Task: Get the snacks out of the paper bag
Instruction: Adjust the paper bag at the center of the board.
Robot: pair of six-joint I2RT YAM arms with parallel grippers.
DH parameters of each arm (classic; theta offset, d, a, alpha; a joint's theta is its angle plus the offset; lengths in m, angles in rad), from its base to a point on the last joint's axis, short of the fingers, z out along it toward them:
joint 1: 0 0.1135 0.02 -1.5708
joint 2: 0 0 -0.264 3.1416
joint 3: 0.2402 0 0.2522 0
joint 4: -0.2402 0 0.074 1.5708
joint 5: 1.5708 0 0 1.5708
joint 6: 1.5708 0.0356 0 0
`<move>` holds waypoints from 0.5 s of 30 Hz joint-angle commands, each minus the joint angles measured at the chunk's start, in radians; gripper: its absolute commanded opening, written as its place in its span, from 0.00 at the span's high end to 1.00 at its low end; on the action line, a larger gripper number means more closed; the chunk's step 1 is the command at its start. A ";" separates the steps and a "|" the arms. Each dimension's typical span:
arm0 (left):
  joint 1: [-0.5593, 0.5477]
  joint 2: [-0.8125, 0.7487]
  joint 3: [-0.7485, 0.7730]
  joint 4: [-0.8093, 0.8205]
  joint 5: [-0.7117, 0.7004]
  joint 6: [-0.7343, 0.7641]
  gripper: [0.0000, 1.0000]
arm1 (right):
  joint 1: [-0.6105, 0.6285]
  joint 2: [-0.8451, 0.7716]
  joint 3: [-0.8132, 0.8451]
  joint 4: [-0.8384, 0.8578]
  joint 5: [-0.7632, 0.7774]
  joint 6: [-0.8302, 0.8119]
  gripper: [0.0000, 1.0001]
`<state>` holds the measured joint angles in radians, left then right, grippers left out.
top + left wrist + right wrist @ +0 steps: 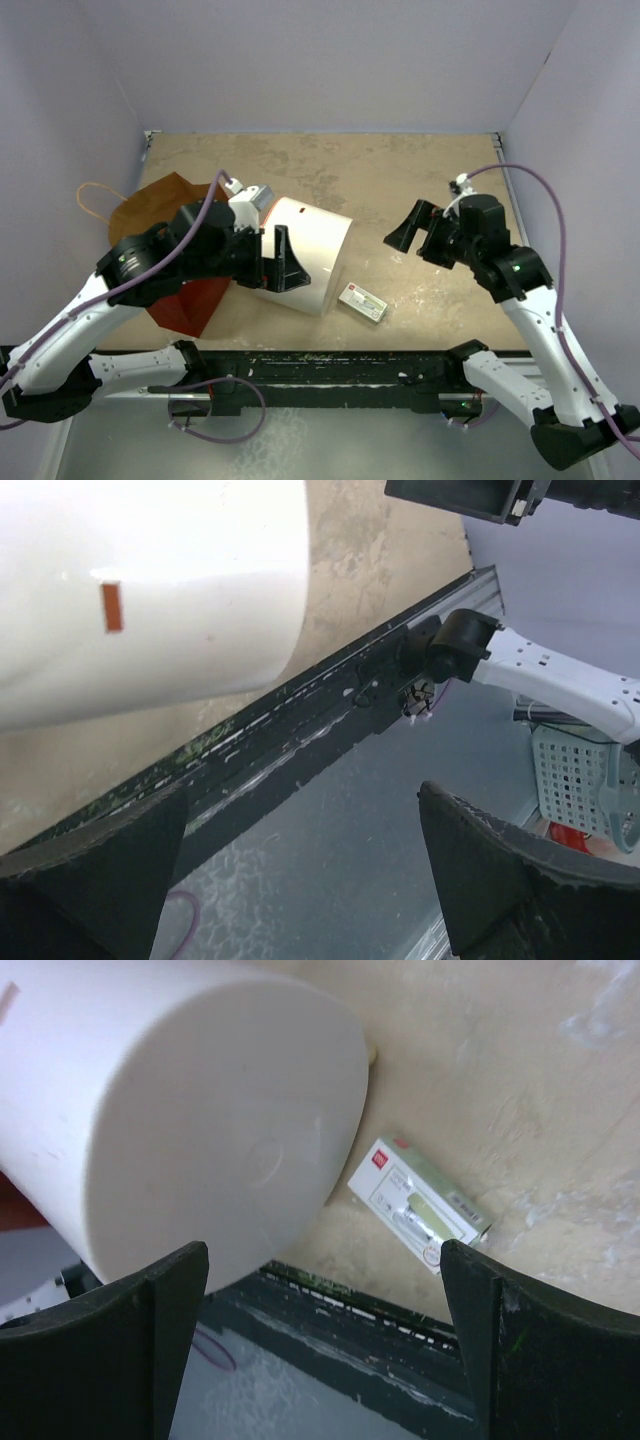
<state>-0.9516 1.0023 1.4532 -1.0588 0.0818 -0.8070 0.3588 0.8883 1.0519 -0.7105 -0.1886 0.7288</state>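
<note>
— Lilac walls on three sides, tan mottled table (420, 170). Your paper bag (150, 208) lies at the far left. Brown kraft shows at the back, red toward the near edge, and a thin handle loops leftward. Your left arm covers part of it.
— Left pincer (272, 262)?
— Released, jaws wide, nothing between them. It hangs at the left end of the white cylinder (315, 245), which lies on its side just right of the bag.
— Further right?
— Small white-and-green box (363, 301), flat, just beside the cylinder's right end. Your right pincer (420, 238) hovers beyond it, splayed wide, gripping nothing.
— Contents?
— Bag interior hidden in all three views.
</note>
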 commanded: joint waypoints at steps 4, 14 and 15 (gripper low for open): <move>-0.005 -0.099 -0.079 -0.169 -0.081 -0.064 0.01 | 0.078 -0.011 -0.241 0.218 -0.243 0.008 0.00; -0.006 -0.155 -0.146 -0.156 -0.094 -0.099 0.01 | 0.597 0.088 -0.442 0.409 0.170 0.459 0.01; -0.004 -0.160 -0.144 -0.157 -0.099 -0.099 0.01 | 0.610 0.099 -0.463 0.447 0.187 0.496 0.00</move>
<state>-0.9516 0.8650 1.3102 -1.2312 0.0044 -0.8837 0.9031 0.9470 0.6403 -0.4004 -0.1726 1.0012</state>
